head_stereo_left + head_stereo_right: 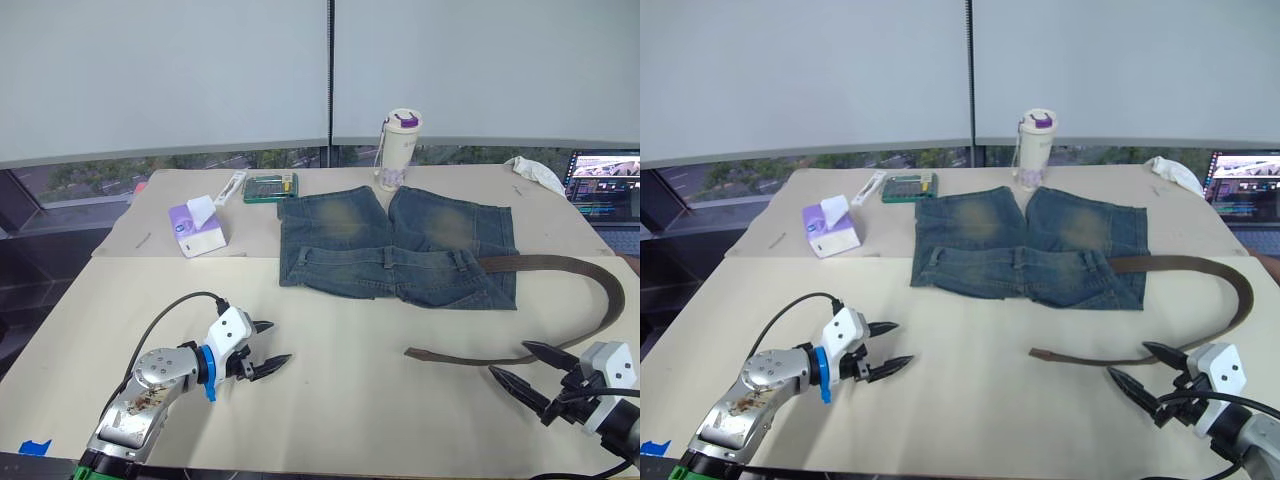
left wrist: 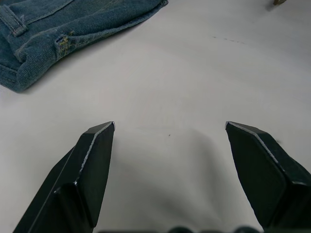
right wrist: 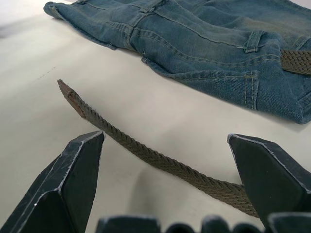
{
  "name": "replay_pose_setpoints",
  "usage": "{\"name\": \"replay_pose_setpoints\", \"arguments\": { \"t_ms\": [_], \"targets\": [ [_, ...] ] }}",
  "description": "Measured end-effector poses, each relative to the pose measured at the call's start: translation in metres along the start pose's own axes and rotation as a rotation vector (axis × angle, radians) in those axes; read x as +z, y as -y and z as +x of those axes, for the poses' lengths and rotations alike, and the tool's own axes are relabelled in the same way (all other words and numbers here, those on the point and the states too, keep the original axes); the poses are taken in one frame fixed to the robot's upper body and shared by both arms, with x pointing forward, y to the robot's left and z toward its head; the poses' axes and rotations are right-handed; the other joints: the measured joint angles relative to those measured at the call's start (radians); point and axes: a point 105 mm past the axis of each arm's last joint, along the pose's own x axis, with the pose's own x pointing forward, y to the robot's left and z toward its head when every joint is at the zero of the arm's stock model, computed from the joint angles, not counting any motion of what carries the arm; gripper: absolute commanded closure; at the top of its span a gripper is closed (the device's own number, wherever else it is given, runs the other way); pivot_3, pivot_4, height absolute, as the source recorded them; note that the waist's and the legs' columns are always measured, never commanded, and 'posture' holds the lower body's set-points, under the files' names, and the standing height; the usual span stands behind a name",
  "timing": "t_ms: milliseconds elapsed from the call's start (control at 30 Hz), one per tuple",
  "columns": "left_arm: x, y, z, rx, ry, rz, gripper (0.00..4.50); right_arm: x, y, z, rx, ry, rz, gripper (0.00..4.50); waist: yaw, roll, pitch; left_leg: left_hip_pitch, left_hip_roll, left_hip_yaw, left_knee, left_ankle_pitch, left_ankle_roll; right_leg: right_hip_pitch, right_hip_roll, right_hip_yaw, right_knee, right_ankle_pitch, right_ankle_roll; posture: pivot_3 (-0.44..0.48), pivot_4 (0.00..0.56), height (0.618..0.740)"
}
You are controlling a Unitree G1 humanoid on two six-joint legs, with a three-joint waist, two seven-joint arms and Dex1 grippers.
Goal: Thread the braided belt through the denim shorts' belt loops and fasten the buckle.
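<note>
The denim shorts (image 1: pixel 395 245) lie flat at the table's middle back, waistband toward me, with belt loops (image 1: pixel 388 258) along it. The braided belt (image 1: pixel 600 285) comes out of the waistband at the right under a loop (image 3: pixel 252 41), curves around to the right and runs back left to its bare tip (image 1: pixel 410 352). The buckle is hidden. My right gripper (image 1: pixel 508 360) stands open just above the table, its fingers either side of the belt's free stretch (image 3: pixel 146 153) without touching it. My left gripper (image 1: pixel 281 341) is open and empty over bare table, in front of the shorts' left corner (image 2: pixel 29 73).
A purple tissue pack (image 1: pixel 195 228) sits at the back left. A green box (image 1: pixel 270 187) and a white tube (image 1: pixel 230 186) lie off the shorts' back left corner, well left of a white tumbler (image 1: pixel 400 135). A white cloth (image 1: pixel 538 172) and a laptop screen (image 1: pixel 605 180) are at the far right.
</note>
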Motion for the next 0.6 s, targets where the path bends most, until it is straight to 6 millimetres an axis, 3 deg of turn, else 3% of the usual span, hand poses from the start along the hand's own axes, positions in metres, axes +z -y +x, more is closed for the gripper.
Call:
{"name": "replay_pose_setpoints", "arguments": {
  "t_ms": [167,367,467,600],
  "targets": [
    [0.005,-0.002,0.001,-0.011,0.011,0.013,0.64,0.006,0.002,0.005,0.000,0.016,-0.019,0.00,0.000,0.000,0.000,0.000,0.000,0.000,0.000,0.000,0.000,0.000,0.000,0.000,0.000,0.000,0.000,0.000,0.150,0.740],
    [0.011,-0.004,0.001,-0.031,0.017,0.039,0.64,0.019,0.013,0.025,-0.053,-0.016,-0.089,0.00,-0.002,0.000,0.000,0.000,0.000,0.000,0.000,0.000,-0.001,-0.001,0.001,0.000,0.001,0.000,0.000,0.000,0.150,0.740],
    [0.020,-0.007,0.001,-0.052,0.033,0.067,0.64,0.024,0.024,0.039,-0.087,-0.109,-0.184,0.00,-0.002,0.001,-0.001,0.000,0.000,0.000,0.001,0.000,-0.001,-0.001,0.001,0.000,0.001,0.000,0.000,0.000,0.150,0.740],
    [0.047,-0.007,0.004,-0.122,0.083,0.124,0.64,0.050,0.035,0.073,-0.073,-0.148,-0.377,0.00,-0.004,0.001,-0.001,0.000,0.000,0.002,0.001,0.000,-0.001,-0.001,0.002,-0.001,0.000,0.000,0.000,0.000,0.150,0.740]
  ]
}}
